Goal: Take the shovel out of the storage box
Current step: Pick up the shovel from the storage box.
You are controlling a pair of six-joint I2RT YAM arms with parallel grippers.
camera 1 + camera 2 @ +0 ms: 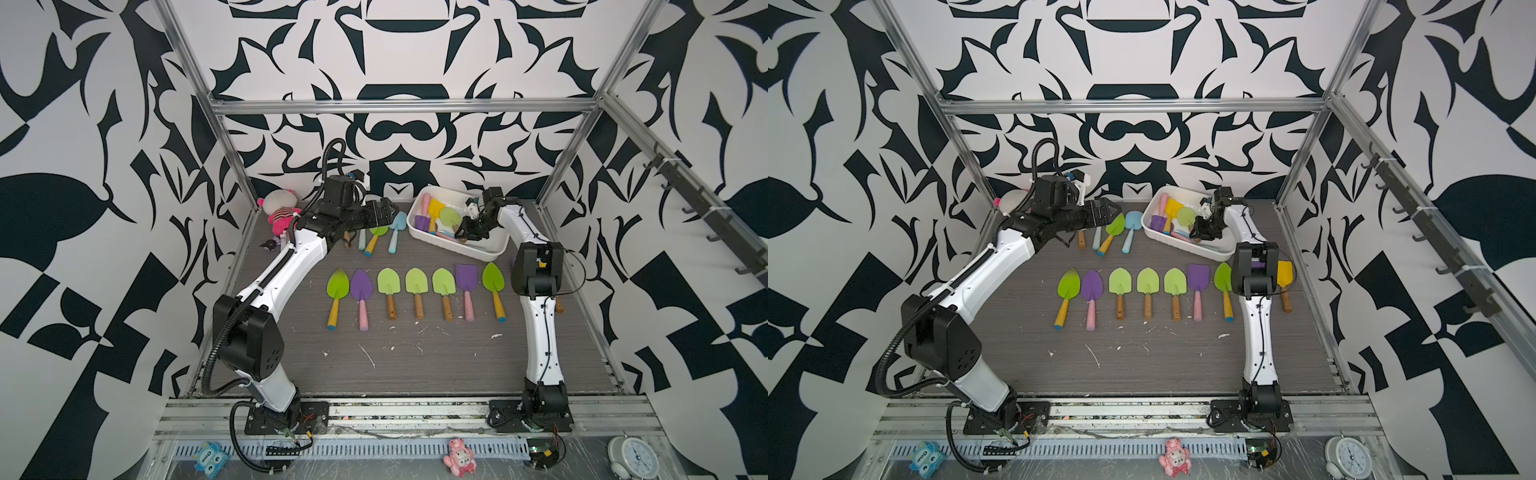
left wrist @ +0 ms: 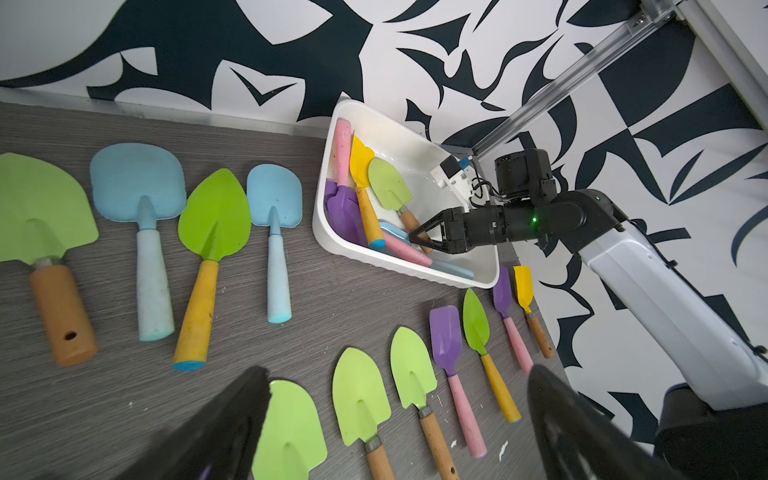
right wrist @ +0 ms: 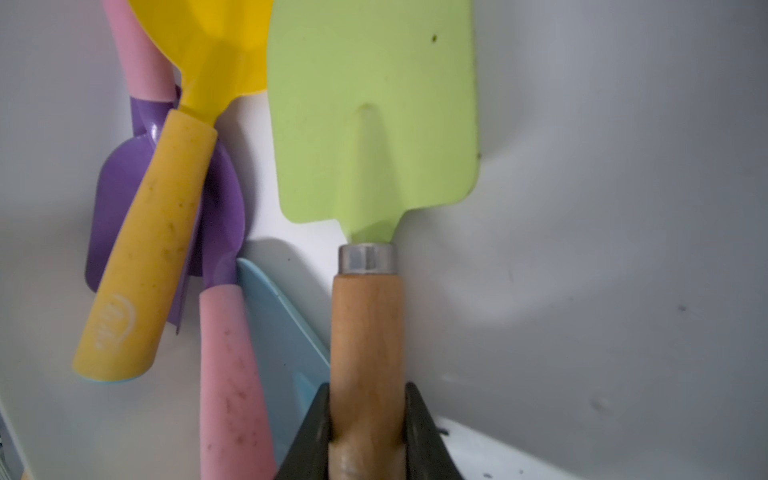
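The storage box (image 1: 457,246) (image 1: 1183,244) is a white tub at the back right of the table. Inside it lies a shovel (image 3: 374,116) with a light green blade (image 1: 450,217) (image 1: 1185,216) (image 2: 388,185) and a wooden handle. My right gripper (image 3: 367,390) (image 1: 462,236) (image 1: 1196,237) (image 2: 415,241) reaches into the box and is shut on that wooden handle, both fingers pressed against its sides. My left gripper (image 1: 390,212) (image 1: 1113,209) (image 2: 397,370) hangs open and holds nothing, above the shovels at the back of the table, left of the box.
A yellow shovel (image 3: 199,62), a purple one (image 3: 120,199), a pink handle (image 3: 232,374) and a blue blade (image 3: 282,332) also lie in the box. Several shovels lie in a row mid-table (image 1: 415,291); a few more at the back (image 1: 397,232). A plush doll (image 1: 280,212) sits back left.
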